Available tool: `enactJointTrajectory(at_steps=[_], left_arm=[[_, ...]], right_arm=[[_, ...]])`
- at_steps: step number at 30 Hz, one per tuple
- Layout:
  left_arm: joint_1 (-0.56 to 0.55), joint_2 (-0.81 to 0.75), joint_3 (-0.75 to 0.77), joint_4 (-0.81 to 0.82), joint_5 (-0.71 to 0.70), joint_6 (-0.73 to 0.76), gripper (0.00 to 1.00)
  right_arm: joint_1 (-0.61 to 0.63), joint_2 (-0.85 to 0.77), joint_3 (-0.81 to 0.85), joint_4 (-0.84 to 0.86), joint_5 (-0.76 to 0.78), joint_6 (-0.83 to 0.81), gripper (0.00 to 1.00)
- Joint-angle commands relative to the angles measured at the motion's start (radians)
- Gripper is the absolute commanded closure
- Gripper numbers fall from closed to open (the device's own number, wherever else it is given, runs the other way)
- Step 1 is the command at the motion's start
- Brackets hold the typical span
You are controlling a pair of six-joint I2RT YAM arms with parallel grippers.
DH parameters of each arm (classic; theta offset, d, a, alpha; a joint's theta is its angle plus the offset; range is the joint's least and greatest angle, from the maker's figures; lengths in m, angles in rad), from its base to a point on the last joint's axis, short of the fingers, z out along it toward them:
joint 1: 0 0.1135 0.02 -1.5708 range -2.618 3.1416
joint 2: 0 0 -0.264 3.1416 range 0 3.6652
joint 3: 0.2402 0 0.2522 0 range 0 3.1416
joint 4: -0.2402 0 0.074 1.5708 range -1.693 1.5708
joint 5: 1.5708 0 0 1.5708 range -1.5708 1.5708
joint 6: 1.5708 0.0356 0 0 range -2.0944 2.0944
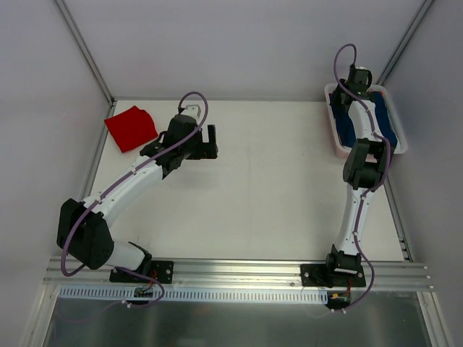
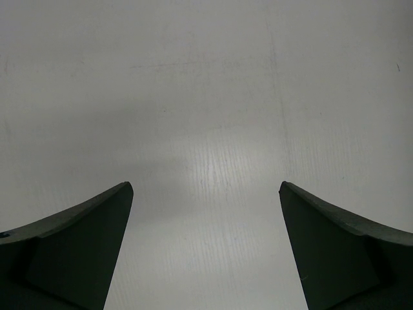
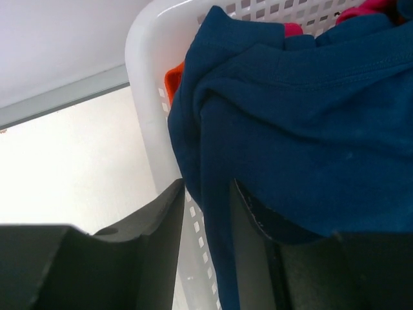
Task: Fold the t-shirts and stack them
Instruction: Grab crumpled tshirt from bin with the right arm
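The bright red t-shirt [image 1: 131, 127] lies folded at the table's far left. My left gripper [image 1: 210, 141] hovers to its right, open and empty; the left wrist view shows its spread fingers [image 2: 205, 187] over bare table only. The navy blue t-shirt [image 1: 352, 129] lies bunched in the white basket [image 1: 334, 137] at the far right. My right gripper [image 1: 358, 81] is at the basket's far end. In the right wrist view its jaws [image 3: 208, 194] stand close together on a fold of the navy t-shirt [image 3: 303, 129]. The shirt's print is hidden.
The basket's slatted wall [image 3: 151, 110] is just left of my right fingers. Pink cloth [image 3: 293, 29] and orange cloth [image 3: 173, 81] also lie in the basket. Metal frame posts and pale walls enclose the table [image 1: 275, 188]. An aluminium rail [image 1: 239, 271] runs along the near edge.
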Motion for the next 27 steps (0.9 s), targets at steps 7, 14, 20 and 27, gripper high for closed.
enactJointTrajectory(at_steps=[7,14,20,27], left_arm=[[-0.013,0.008,0.001,0.039,0.016,0.026,0.01],[-0.011,0.010,0.002,0.039,0.018,0.029,0.01],[-0.011,0.015,0.005,0.039,0.025,0.026,0.01],[-0.013,0.010,0.001,0.040,0.030,0.017,0.01]], right_arm=[[-0.007,-0.011,-0.057,0.068,-0.059,0.011,0.65],[-0.010,-0.016,-0.094,0.084,-0.068,0.012,0.75],[-0.010,-0.025,-0.105,0.087,-0.071,0.018,0.83],[-0.010,-0.069,-0.129,0.088,-0.059,0.014,1.00]])
